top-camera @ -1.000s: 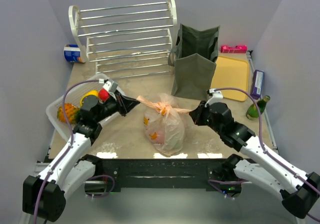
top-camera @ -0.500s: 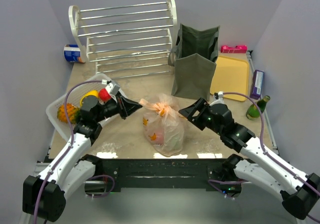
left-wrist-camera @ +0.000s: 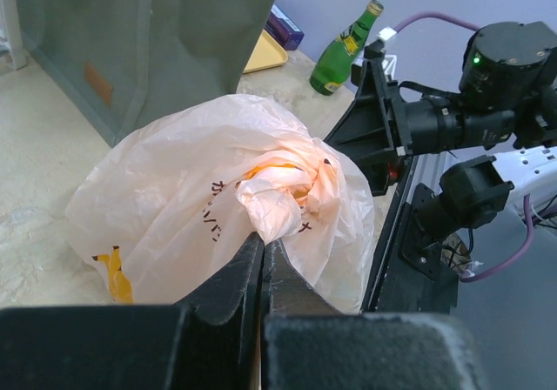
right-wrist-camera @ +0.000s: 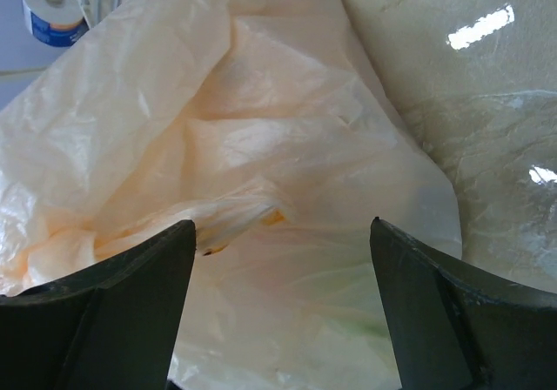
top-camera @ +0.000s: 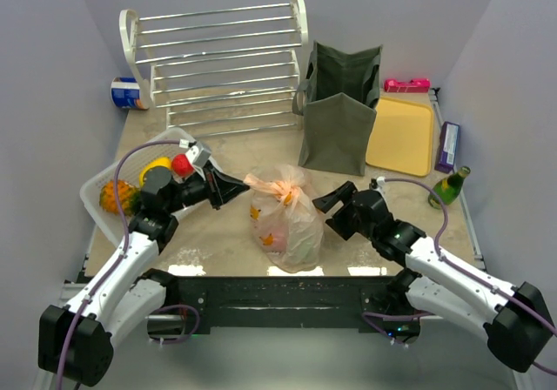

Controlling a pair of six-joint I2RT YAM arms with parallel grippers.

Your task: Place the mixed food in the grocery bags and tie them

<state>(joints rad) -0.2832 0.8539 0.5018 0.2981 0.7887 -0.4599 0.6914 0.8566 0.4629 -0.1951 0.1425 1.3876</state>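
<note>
Left gripper (top-camera: 237, 184) is pinched shut on a twisted tail of the peach plastic bag (top-camera: 285, 223). The tail runs from its fingertips straight into the bunched knot (left-wrist-camera: 280, 200) at the bag's top. Right gripper (top-camera: 324, 216) stands on the far side of the knot from the left one, jaws spread wide and holding nothing. Its wrist view shows the bag's crumpled flank filling the space ahead of the 2 fingers, with a loose fold of plastic just in front.

The step in hand, as I judge it, is tightening the tie. To do it well, the right gripper should close on the opposite tail, close to the knot. Gripping the bag wall instead could tear it or drag the load. Both grippers should then pull apart level and evenly, so the bag sits steady on the table (top-camera: 218, 233). Thin film slips, so a firm pinch matters.

Beyond the bag, past both grippers, the olive tote (top-camera: 339, 120) stands upright. Behind the left gripper, the white tray (top-camera: 87, 195) holds fruit (top-camera: 117, 197) not yet bagged, so the task looks only partly done.
</note>
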